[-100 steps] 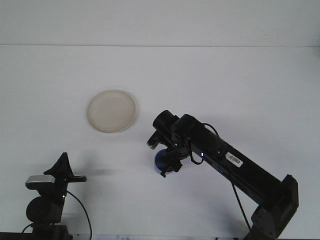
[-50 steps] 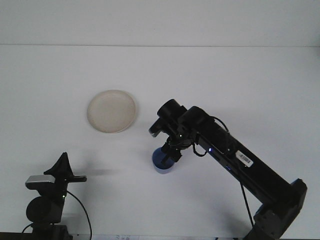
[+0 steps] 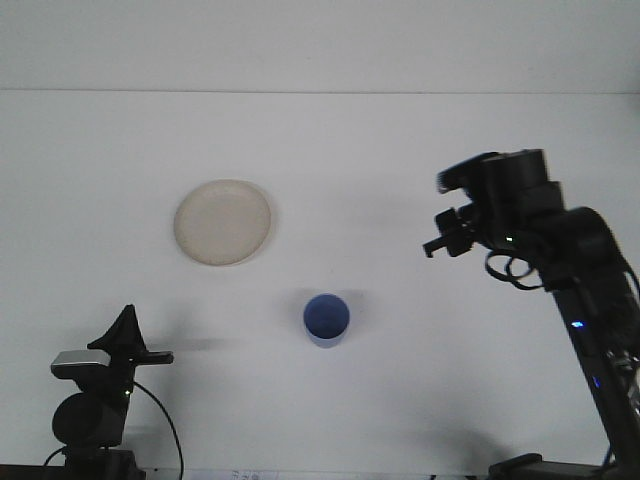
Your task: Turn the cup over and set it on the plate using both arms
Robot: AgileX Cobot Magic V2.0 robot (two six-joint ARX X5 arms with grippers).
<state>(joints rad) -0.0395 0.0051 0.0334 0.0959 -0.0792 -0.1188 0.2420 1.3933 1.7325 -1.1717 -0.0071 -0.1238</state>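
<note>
A blue cup [image 3: 326, 320] stands upright on the white table, mouth up, with nothing touching it. The round cream plate [image 3: 223, 222] lies flat to its upper left, bare. My right gripper [image 3: 443, 238] hangs high above the table, well to the right of the cup, open and holding nothing; it is slightly blurred. My left gripper [image 3: 128, 345] sits folded low at the bottom left corner, far from both cup and plate.
The right arm's black links [image 3: 590, 290] run down the right edge of the view. The table's far edge meets the wall along the top.
The right gripper let go of the cup, then rose and swung far to the right. The cup stays upright where it was set. The left arm has not moved.
</note>
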